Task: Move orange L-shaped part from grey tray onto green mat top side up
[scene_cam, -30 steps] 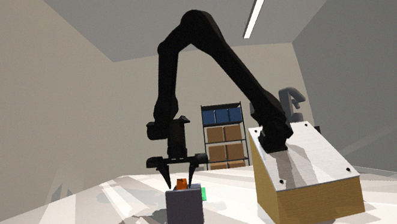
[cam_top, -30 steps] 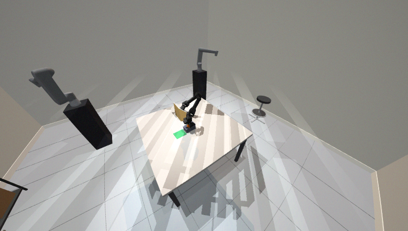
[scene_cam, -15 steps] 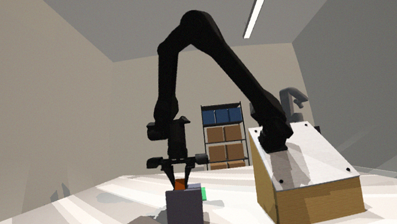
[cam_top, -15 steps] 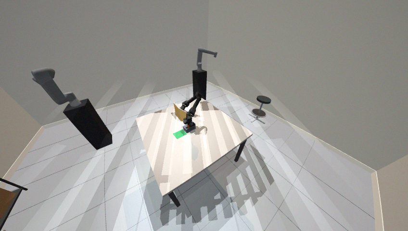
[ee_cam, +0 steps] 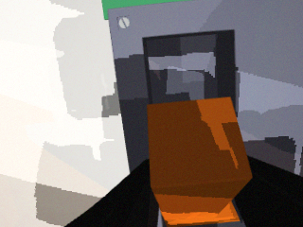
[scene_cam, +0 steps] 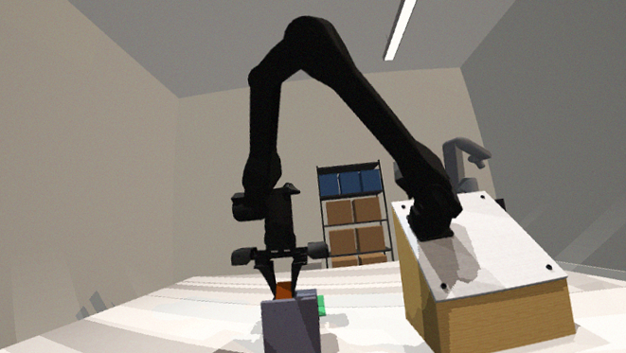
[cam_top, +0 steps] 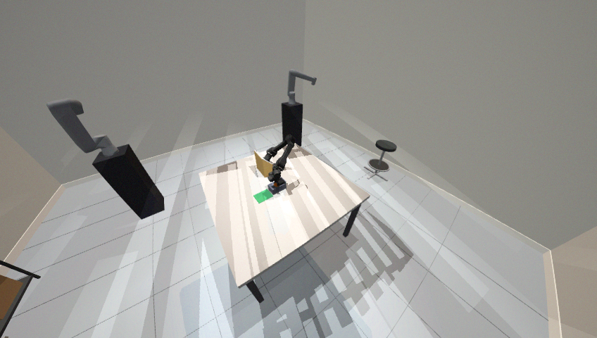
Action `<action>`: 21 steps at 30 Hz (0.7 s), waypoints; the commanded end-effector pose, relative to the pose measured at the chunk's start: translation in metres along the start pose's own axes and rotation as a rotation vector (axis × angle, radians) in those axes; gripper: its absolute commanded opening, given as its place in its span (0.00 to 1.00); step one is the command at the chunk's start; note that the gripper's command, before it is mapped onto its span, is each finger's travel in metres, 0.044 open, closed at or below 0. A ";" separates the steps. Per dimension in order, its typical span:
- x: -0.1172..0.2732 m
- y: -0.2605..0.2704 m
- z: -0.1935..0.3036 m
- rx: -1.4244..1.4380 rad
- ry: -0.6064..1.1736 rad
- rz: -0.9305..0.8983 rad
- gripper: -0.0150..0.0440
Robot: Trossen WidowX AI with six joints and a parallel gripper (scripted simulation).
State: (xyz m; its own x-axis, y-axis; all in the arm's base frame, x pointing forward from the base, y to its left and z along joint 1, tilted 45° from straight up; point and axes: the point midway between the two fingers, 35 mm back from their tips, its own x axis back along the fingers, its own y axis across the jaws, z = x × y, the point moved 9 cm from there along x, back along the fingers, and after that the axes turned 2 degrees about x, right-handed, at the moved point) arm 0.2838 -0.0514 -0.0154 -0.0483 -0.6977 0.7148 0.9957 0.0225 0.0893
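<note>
The tool [scene_cam: 283,292] [ee_cam: 191,165] grips the orange L-shaped part [scene_cam: 284,290] [ee_cam: 194,147] by its raised end, over the grey tray's [cam_top: 271,189] [scene_cam: 289,326] [ee_cam: 130,43] pocket, presumably because tipping exposed sides to pinch. The green mat [cam_top: 262,196] [scene_cam: 321,305] [ee_cam: 105,8] lies beside the tray, probably for a short carry.

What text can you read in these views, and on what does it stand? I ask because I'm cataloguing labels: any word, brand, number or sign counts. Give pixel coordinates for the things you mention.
None: no word, brand, number or sign can be read in any view.
Grey tray [cam_top: 272,190] [scene_cam: 289,327] [ee_cam: 130,43]: no lettering seen, only a screw head in the wrist view.
Boxes on the shelf [scene_cam: 339,212]: no lettering visible, too small to rule out.
</note>
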 end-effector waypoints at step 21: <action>0.035 -0.002 -0.001 -0.007 0.005 0.002 0.25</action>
State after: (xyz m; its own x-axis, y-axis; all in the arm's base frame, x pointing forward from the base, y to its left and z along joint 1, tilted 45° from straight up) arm 0.2784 -0.0716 0.0015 -0.0377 -0.7016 0.7116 0.9971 0.0204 0.0730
